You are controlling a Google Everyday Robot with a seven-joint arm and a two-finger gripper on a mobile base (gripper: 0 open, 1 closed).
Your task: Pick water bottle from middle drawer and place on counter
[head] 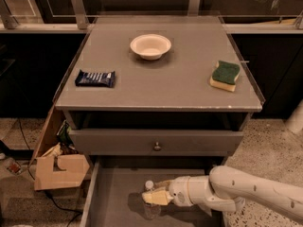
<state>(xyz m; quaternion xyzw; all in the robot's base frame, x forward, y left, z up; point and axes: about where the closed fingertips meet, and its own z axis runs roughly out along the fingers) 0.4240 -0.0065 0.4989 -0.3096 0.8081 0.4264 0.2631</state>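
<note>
Cream-tipped claw: the gripper (156, 196) sits low in the frame, just left of centre, reaching in from the lower right on a white arm (246, 193).
Claw state: it is pressed right up against the bottle at shoulder height; it has closed on it.
Bottle from claw: the water bottle (150, 209) is at the claw's tip, on its left, touching.
Long axis: the bottle stands upright, cap up, so the claw meets it from the side, across that axis.
Bottle's look: small, clear plastic, white cap showing above the claw, see-through body below it; the label is hidden.
Where it stands: on the grey floor of the middle drawer (113, 197), pulled out at the bottom of the frame.
Way up: the counter (165, 89) lies above, past the closed drawer front (118, 143).
Counter's load: a bowl (150, 46) upper centre, a sponge (225, 75) right, a snack bar (95, 78) left; the front middle looks free for a landing.
</note>
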